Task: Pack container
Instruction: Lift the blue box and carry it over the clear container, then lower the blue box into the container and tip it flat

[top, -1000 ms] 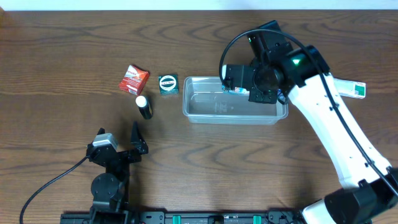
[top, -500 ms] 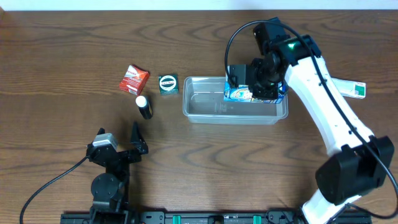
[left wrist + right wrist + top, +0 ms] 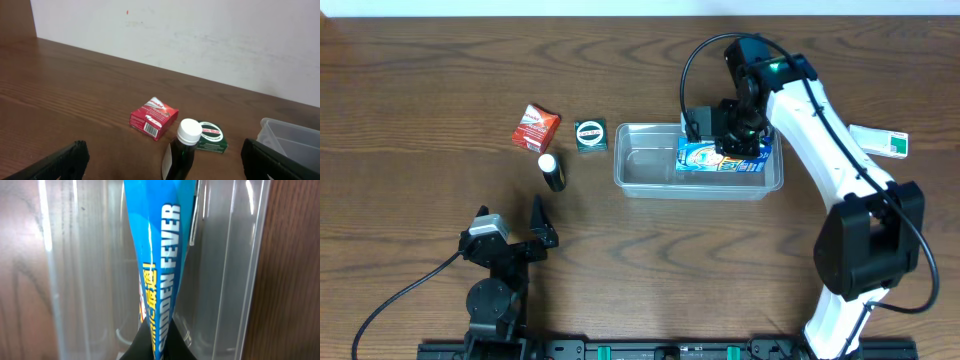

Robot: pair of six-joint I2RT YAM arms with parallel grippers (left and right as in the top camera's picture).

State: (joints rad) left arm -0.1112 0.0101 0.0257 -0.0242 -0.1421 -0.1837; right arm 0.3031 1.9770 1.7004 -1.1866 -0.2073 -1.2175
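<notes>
Glossy packet (image 3: 722, 158) in clear rounded container (image 3: 645, 166)

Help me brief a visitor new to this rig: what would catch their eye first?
The bright blue packet stands out, pinched by the shut right gripper at the right end of the clear container. Left of the container lie a red box, a green box and a dark white-capped bottle, with the open left gripper near the table's front edge.

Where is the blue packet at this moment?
Overhead, the blue packet is inside the right half of the clear container, pinched by the shut right gripper.
</notes>
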